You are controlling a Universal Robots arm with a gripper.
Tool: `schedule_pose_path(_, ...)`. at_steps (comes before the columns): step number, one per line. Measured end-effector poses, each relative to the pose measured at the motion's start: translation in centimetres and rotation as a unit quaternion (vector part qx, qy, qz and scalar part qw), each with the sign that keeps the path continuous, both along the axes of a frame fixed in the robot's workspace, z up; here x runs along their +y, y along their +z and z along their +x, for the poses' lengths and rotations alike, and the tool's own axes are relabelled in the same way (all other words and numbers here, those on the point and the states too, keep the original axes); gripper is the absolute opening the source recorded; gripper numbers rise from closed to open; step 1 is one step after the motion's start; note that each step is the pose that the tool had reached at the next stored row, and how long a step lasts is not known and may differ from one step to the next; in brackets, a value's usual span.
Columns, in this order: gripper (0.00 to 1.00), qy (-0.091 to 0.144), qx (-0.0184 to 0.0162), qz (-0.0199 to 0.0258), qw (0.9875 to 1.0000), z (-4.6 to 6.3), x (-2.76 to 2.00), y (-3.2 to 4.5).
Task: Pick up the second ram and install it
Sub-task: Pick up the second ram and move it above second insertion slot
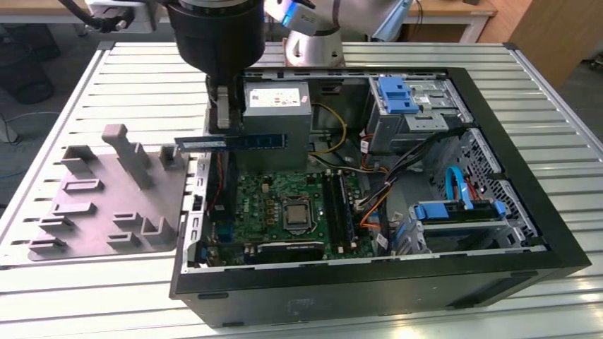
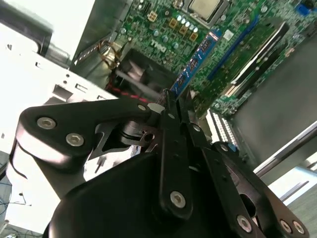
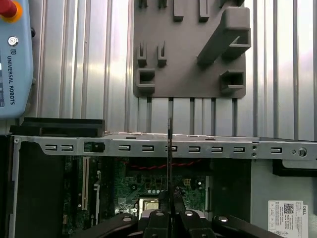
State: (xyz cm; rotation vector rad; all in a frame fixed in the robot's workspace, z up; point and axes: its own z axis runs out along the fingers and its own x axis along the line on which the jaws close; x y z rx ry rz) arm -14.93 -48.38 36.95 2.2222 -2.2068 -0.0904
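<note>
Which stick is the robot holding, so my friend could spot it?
Find the big open computer case. Above its edge nearest the grey plate, the robot's hand pinches the second ram, a thin dark stick with black chips. Nothing else there hangs in the air.

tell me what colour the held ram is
The ram is dark blue, clearest in the exterior view.

Surface materials: the table (image 1: 123,78) is ribbed bare metal with a satin finish; the fixture plate (image 1: 94,205) is matt grey plastic; the computer case (image 1: 377,282) has a matt black shell around dull grey sheet metal; the motherboard (image 1: 273,201) is green circuit board; the second ram (image 1: 240,142) is thin dark board with a bluish sheen; the gripper (image 2: 169,99) has smooth semi-gloss black links with bright metal screw heads.
</note>
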Motion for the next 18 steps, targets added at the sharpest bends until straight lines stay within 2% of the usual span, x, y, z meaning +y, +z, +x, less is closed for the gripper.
schedule_pose_path(11,0.14,0.000,0.0000,0.0000,1.0000,2.6,0.00,-0.01)
schedule_pose_path(18,0.14,0.000,0.0005,0.0000,1.0000,4.6,0.00,-0.07)
